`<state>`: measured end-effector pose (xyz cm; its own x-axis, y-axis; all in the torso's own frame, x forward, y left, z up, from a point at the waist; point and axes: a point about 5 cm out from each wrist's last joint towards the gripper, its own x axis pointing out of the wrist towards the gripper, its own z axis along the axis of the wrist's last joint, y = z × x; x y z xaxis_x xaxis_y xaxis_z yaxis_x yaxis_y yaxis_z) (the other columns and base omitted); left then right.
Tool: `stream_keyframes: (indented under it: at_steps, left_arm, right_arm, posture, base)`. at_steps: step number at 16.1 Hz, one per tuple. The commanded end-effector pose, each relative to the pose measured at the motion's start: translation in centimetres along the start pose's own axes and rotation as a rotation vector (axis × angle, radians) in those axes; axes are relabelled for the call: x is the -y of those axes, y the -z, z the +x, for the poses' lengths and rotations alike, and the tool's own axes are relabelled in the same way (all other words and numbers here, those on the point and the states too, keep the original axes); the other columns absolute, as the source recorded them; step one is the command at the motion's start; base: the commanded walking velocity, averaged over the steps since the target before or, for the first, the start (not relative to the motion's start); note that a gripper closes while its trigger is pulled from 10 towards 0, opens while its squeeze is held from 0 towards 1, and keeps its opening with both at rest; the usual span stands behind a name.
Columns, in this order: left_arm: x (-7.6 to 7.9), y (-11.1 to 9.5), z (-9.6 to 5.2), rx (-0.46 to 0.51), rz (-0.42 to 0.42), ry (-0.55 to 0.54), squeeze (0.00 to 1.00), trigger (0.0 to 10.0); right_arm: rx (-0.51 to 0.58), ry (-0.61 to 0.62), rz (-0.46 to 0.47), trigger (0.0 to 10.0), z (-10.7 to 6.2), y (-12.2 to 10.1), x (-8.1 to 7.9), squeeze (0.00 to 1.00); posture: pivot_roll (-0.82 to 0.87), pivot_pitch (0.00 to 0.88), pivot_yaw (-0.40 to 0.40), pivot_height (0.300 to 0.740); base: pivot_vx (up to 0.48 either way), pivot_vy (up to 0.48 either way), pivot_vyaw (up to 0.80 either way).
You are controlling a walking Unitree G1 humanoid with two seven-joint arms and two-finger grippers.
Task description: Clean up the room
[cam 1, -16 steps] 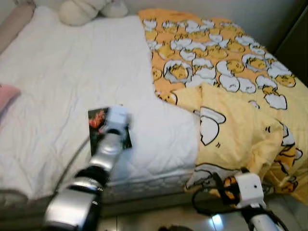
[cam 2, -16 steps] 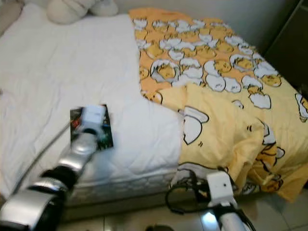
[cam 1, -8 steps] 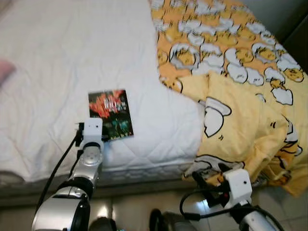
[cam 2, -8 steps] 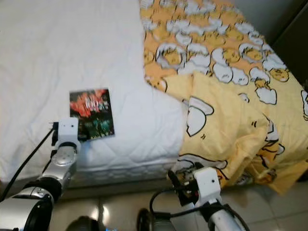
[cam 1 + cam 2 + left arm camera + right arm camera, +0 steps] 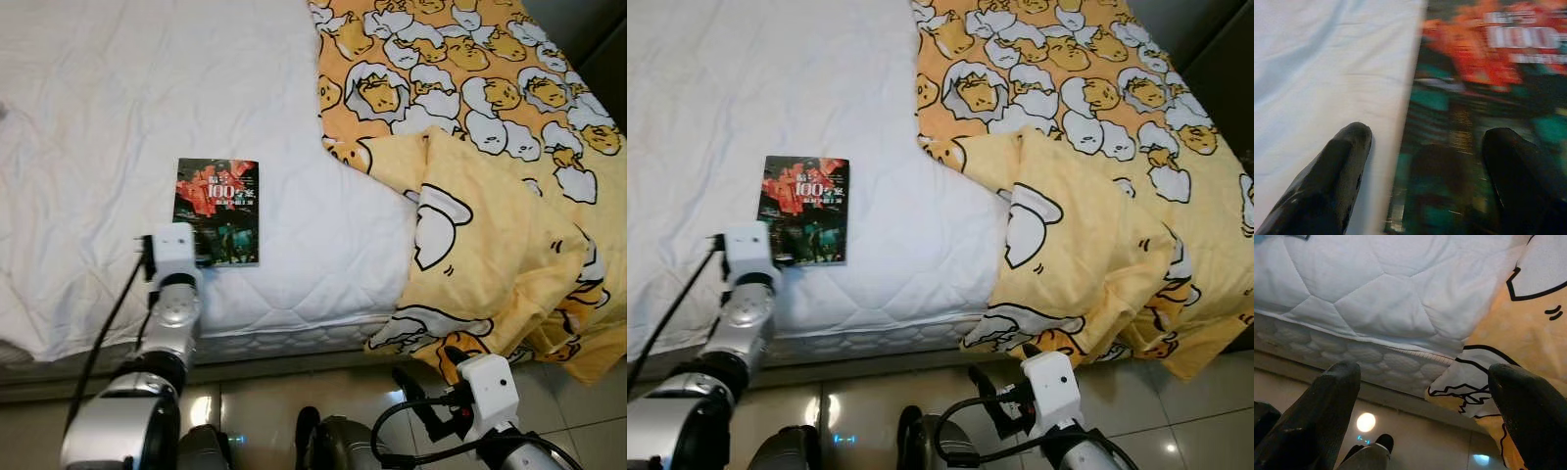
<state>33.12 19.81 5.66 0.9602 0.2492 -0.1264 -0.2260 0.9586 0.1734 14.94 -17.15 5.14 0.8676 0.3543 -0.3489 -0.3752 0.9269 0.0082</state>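
Here the left gripper (image 5: 1425, 161) has its jaws spread wide, straddling the near left edge of the book (image 5: 217, 211), which lies flat on the white bed (image 5: 88, 117) beside the yellow duvet (image 5: 490, 196). Above bed height, in front of the bed's edge, the right gripper (image 5: 1425, 396) points at the mattress side, jaws spread, holding nothing. The wrist view shows the straddle; the head views hide those fingers.

A white quilted mattress pad (image 5: 118, 117) covers the bed. Below the mattress edge lies a glossy tiled floor (image 5: 862, 411), reflecting a light.
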Motion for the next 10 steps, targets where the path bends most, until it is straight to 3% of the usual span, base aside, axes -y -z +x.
stream_keyframes:
  at_steps: [1, 4, 5, 6, 7, 8, 10]
  left_arm:
    - [1.6, 0.7, -0.7, -0.014, 0.013, 0.086, 0.0, 10.0]
    - [4.6, 2.7, -2.4, -0.106, -0.033, 0.277, 0.0, 10.0]
    - [5.6, 4.1, -3.3, -0.214, -0.064, 0.332, 0.0, 10.0]
    - [5.6, 4.7, -3.5, -0.259, -0.081, 0.327, 0.0, 10.0]
    - [5.5, 5.1, -3.6, -0.295, -0.093, 0.318, 0.0, 6.5]
    - [5.3, 5.8, -3.8, -0.362, -0.146, 0.295, 0.0, 0.0]
    - [5.2, 6.0, -3.9, -0.408, -0.217, 0.291, 0.0, 0.0]
  right_arm:
    - [-0.028, 0.013, 0.0, 10.0, -0.6, 0.3, 0.4, 0.0]
    - [-0.049, 0.014, 0.002, 10.0, -0.6, 0.8, 0.3, 0.0]
    - [-0.054, 0.012, 0.001, 10.0, -0.5, 0.8, 0.3, 0.0]
    - [-0.055, 0.015, -0.001, 10.0, -0.4, 0.8, 0.4, 0.0]
    - [-0.057, 0.017, -0.002, 10.0, -0.3, 0.8, 0.5, 0.0]
    - [-0.056, 0.018, -0.003, 10.0, -0.1, 0.7, 0.6, 0.0]
    - [-0.055, 0.017, -0.005, 10.0, 0.2, 0.7, 0.6, 0.0]
  posture:
    - [-0.21, 0.226, -0.189, 0.74]
    - [-0.21, 0.218, -0.179, 0.74]
    - [-0.2, 0.213, -0.177, 0.74]
    - [-0.2, 0.209, -0.176, 0.74]
    - [-0.2, 0.206, -0.175, 0.74]
    - [-0.2, 0.199, -0.174, 0.74]
    - [-0.21, 0.185, -0.171, 0.74]
  base:
    - [0.0, 0.0, 0.0]
    - [0.0, 0.0, 0.0]
    - [0.0, 0.0, 0.0]
    - [0.0, 0.0, 0.0]
    - [0.0, 0.0, 0.0]
    - [0.0, 0.0, 0.0]
    - [0.0, 0.0, 0.0]
